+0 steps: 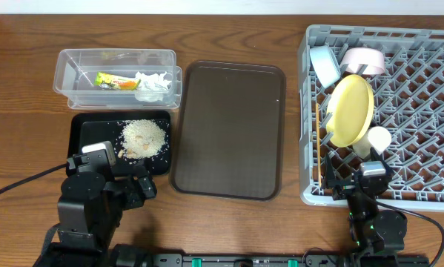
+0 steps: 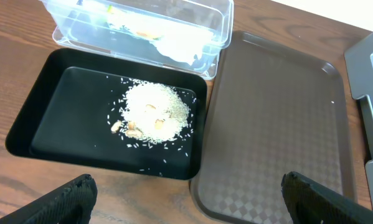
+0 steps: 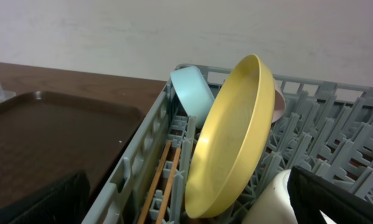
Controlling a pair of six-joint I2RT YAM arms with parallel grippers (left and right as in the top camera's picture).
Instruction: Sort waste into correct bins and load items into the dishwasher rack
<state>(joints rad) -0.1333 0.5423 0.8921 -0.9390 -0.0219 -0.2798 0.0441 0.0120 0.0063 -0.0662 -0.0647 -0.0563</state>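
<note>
1. Nearest, the left gripper (image 2: pixel 186 200) and the right gripper (image 3: pixel 185 202) both gape wide, holding nothing.
2. Rice grains (image 1: pixel 142 137) lie heaped in the black tray (image 1: pixel 84 144) on the left. On the right, chopsticks (image 3: pixel 163 180), cup (image 1: pixel 377 139) and upright yellow plate (image 1: pixel 350 110) sit in the rack (image 1: pixel 429 111).
3. Farthest, wrapper (image 1: pixel 112 80) and tissue (image 1: pixel 152 83) lie in the clear tub (image 1: pixel 66 74); blue bowl (image 1: pixel 325 64) and pink bowl (image 1: pixel 364 59) occupy the rack's far-left corner.

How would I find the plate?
Look at the big grey plastic lattice crate on the right. Near its left wall stands the round yellow plate on edge, the only yellow thing there, flatter than the light blue bowl beside it.
</note>
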